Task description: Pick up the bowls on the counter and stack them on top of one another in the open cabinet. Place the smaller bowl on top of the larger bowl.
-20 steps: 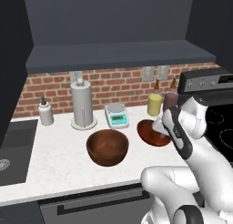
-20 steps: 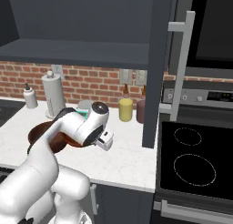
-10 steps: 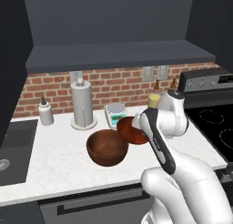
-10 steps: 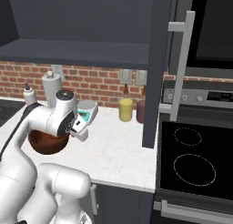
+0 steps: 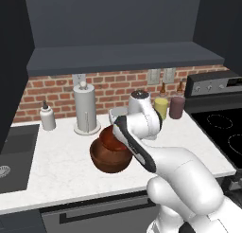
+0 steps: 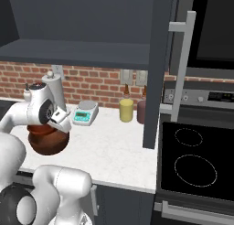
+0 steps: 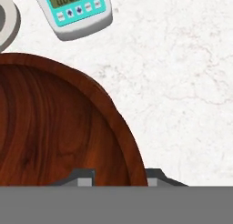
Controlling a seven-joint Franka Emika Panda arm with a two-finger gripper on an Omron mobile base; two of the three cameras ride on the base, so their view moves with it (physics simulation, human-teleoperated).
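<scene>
The two-finger gripper (image 7: 116, 175) is clamped on the rim of the shallow, narrower reddish-brown wooden bowl (image 5: 111, 136) – one tip inside the glossy wall, one outside, as the hand view shows. In the left base view this smaller bowl hangs tilted directly over the deep, wide brown wooden bowl (image 5: 110, 157), which stands on the white marble-look bench (image 5: 56, 170); whether the two touch cannot be told. In the right base view the deep bowl (image 6: 48, 141) sits under the white wrist. Behind them on the bench, near the brick wall, are a white-and-teal kitchen scale (image 6: 85, 113), a white paper-towel holder (image 5: 85, 109) and a small white bottle (image 5: 47, 117). A yellow jar (image 6: 126, 109) stands just beside a dark reddish jar (image 6: 140, 112). Above, the dark slate-grey open wall cabinet (image 5: 123, 57) shows a flat shelf – bare in both base views
</scene>
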